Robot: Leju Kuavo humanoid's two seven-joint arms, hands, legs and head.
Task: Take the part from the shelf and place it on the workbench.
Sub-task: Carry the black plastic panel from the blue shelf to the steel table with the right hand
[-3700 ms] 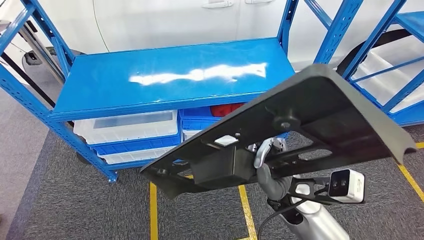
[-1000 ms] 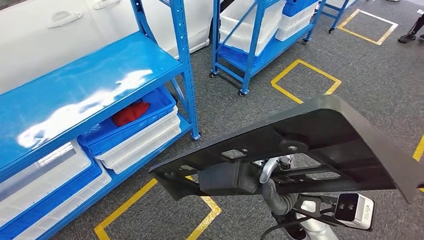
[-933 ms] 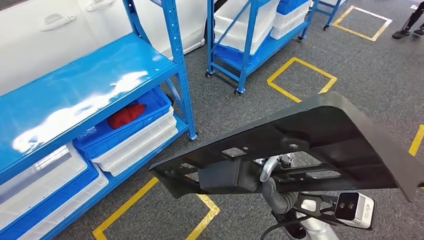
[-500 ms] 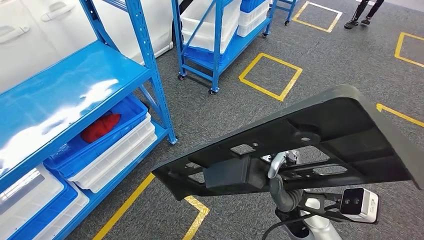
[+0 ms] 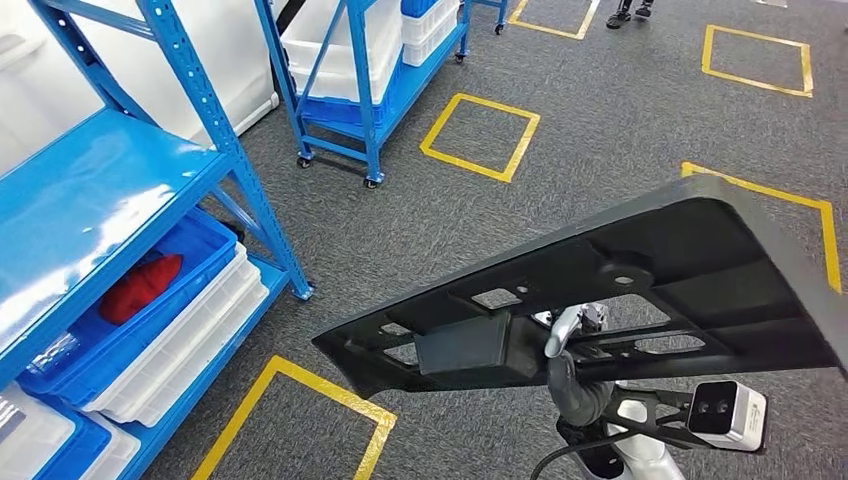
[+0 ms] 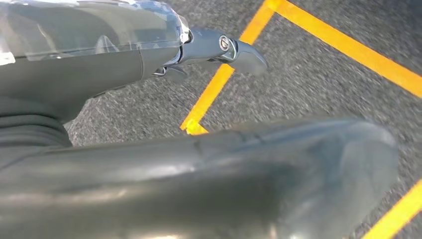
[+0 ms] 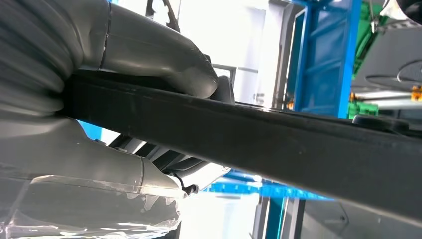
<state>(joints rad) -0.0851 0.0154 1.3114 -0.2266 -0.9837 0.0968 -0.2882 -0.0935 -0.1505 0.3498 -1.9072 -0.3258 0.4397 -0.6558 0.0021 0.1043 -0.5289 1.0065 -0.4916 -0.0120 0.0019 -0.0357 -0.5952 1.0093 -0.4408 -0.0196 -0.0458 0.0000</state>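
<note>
Head view: big black part [image 5: 640, 270] held up over grey carpet w/ yellow floor markings [image 5: 480, 136], tilted, high end toward 2 o'clock. Right hand [image 5: 572, 362] grips it from underneath, fingers [image 5: 558, 335] hooked through a slot; right wrist view shows thumb [image 7: 154, 55] & fingers clamped on the part's edge. Left hand [image 6: 149, 55] hangs by the floor, fingers open & empty. Blue shelf [image 5: 90, 200] at 9 o'clock, well apart from the part.

Blue shelf [image 5: 90, 200] on grey carpet floor [image 5: 600, 130] with yellow tape squares [image 5: 480, 137], bins [image 5: 175, 320] on its lower tier.
</note>
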